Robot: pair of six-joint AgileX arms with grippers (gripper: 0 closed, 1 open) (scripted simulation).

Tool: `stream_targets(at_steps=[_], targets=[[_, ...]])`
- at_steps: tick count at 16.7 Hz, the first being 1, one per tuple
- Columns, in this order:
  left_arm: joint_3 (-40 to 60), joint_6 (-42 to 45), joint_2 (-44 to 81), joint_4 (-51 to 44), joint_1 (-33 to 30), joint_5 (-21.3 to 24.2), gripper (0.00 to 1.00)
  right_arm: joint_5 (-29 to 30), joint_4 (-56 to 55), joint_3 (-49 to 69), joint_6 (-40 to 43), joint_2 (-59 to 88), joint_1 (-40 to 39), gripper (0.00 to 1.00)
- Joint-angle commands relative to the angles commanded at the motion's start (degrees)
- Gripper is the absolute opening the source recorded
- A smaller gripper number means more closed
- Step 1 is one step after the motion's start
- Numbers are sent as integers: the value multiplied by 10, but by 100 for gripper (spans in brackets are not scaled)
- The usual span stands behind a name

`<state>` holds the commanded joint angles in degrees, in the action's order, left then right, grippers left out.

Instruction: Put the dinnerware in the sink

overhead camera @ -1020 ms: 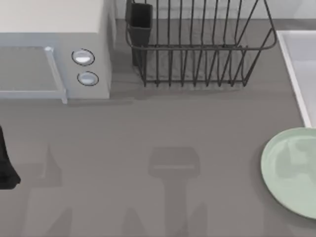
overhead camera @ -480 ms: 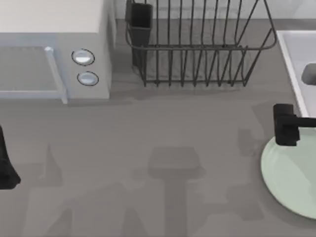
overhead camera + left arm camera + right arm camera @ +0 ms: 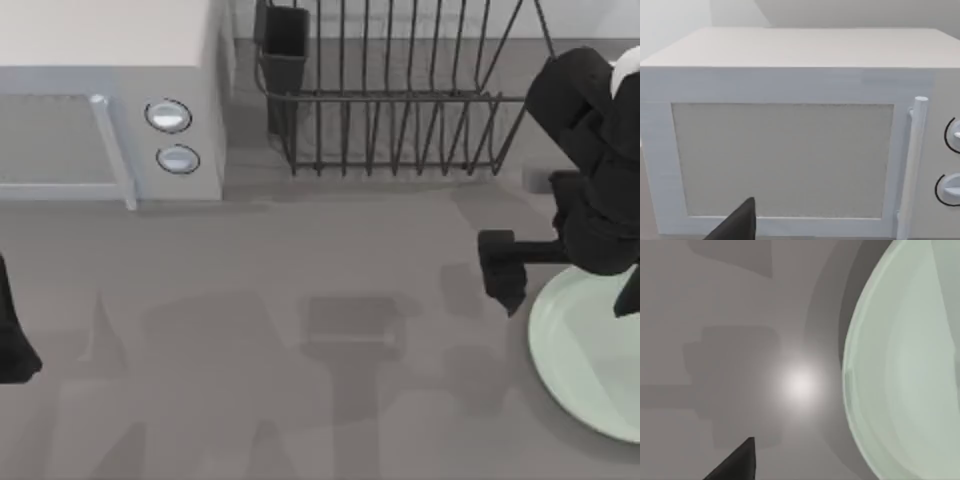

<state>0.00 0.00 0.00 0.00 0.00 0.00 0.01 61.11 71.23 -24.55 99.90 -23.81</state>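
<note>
1. Dinnerware [image 3: 585,355], a pale mint-green plate, lies flat on the grey table [image 3: 300,250] at the top view's right edge, partly cut off by the frame.
2. In the right wrist view the plate [image 3: 905,375] takes up one side, its glossy rim curving across bare tabletop [image 3: 740,300].
3. Right arm reaches in from the upper right of the top view, with the right gripper [image 3: 500,270] over the table just beside the plate's left rim. It has hold of nothing I can see, and I cannot tell how far apart its fingers stand.
4. Left gripper [image 3: 12,335] sits parked at the table's left edge, well apart from the plate. I cannot tell whether it is open or closed.
5. White microwave [image 3: 110,110] stands at the upper left; the left wrist view faces its door [image 3: 782,160].
6. Black wire dish rack [image 3: 400,90] stands at the back, between the microwave and the right arm.
</note>
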Motion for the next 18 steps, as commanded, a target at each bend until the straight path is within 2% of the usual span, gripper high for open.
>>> stream_targets(at_steps=[7,15,18], targets=[[0,0,0,0,0,0,100,0,-9,-6,0,5,2,100],[0,0,0,0,0,0,100,0,-199,-107,-3,86,-1,100],[0,0,0,0,0,0,100,0,-227,-126,-4,103,-2,100]])
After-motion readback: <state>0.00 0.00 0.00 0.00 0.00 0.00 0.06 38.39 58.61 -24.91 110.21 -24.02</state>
